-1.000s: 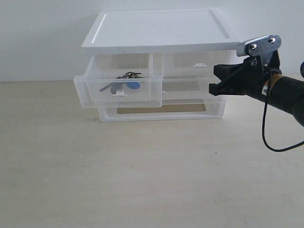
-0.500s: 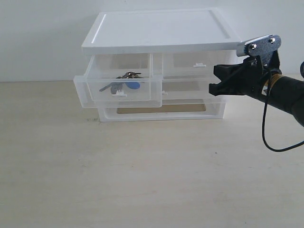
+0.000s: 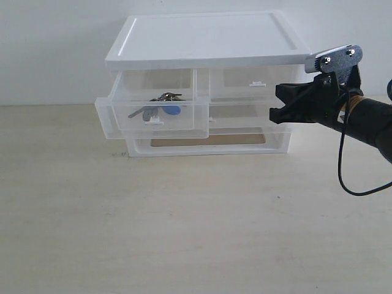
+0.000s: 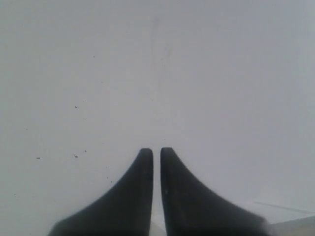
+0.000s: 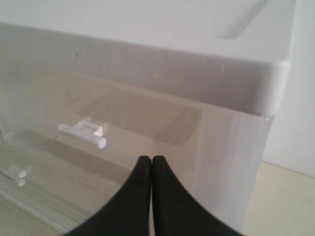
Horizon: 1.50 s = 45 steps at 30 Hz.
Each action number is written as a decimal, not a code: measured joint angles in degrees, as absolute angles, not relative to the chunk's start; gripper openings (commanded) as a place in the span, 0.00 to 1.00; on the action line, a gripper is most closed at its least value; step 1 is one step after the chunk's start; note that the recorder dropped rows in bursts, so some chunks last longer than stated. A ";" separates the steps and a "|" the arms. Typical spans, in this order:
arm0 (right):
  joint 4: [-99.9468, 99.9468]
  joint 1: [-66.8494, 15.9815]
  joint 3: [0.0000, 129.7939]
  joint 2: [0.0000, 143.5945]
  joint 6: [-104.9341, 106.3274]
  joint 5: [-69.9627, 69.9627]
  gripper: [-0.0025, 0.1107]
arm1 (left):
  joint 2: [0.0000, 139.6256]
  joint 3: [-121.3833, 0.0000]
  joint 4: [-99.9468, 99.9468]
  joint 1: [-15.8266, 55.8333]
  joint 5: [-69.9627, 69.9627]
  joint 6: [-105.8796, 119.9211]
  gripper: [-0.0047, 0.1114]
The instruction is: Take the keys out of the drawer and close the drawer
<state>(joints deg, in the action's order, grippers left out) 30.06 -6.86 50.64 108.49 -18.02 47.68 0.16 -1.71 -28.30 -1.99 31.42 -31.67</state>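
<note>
Keys lie in the open drawer (near the desk's far edge); right hand and left hand clenched, empty.

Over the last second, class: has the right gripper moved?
No. The right gripper sits at the same spot beside the cabinet, by its right front corner.

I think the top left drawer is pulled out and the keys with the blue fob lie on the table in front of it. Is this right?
Not quite: the keys lie inside the pulled-out top left drawer, not on the table. The exterior view shows it.
</note>
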 measured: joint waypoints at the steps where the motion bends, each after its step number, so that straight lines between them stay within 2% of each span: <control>1: 30.06 -6.86 50.64 108.49 -18.02 47.68 0.02 | 0.16 -1.57 -28.30 -1.99 31.34 -31.95 0.08; 8: 30.06 -6.86 50.64 108.49 -18.02 47.68 0.02 | 0.16 -0.28 -27.11 -1.99 28.99 -32.30 0.08; 18: 30.06 -6.86 50.64 108.49 -18.02 47.68 0.02 | 0.16 -0.28 -15.55 -1.99 10.36 -23.28 0.08; 35: 30.06 -6.86 50.64 108.49 -18.02 47.68 0.02 | 0.16 -0.23 -14.52 -1.99 -15.29 -14.41 0.08; 45: 30.06 -6.86 50.64 108.49 -18.12 47.68 0.02 | 0.16 -0.23 -13.31 -3.25 -17.58 -13.00 0.08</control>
<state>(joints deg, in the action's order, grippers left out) 30.06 -6.86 50.64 108.49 -18.12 47.68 0.16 -0.23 -13.31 -3.25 -17.58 -13.00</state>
